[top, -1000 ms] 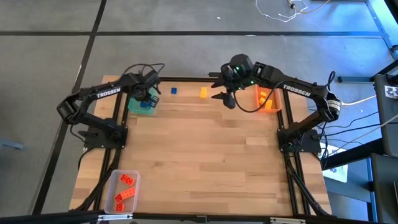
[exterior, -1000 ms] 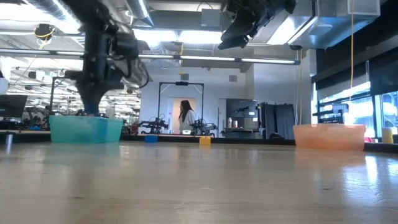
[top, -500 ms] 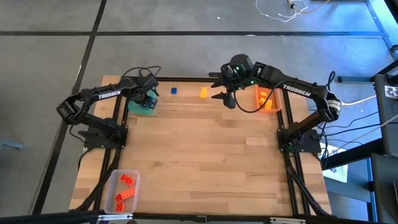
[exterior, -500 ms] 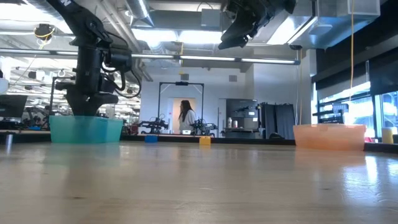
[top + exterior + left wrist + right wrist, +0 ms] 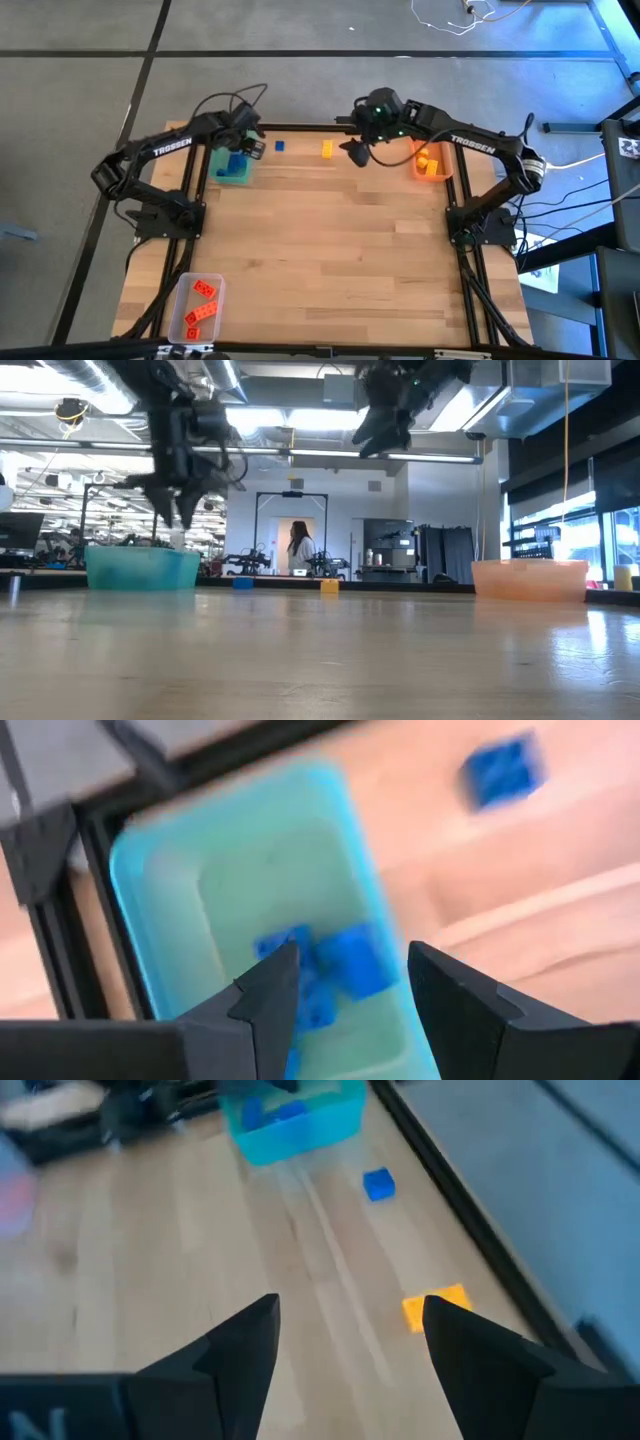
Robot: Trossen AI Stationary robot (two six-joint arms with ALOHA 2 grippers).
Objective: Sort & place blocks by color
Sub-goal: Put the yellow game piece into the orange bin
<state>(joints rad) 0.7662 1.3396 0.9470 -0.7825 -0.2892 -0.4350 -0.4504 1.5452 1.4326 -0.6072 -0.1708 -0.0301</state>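
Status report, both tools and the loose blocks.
Left tool open, empty, over green tray. Right tool open above yellow block. Blue block loose. Nothing in the way.

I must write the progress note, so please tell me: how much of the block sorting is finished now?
Mostly done. Blue blocks lie in the green tray, yellow ones in the orange tray, red ones in the clear tray. Neither gripper holds anything: the left gripper is open above the green tray, the right gripper open near the table's far edge. Left: one loose blue block and one loose yellow block.
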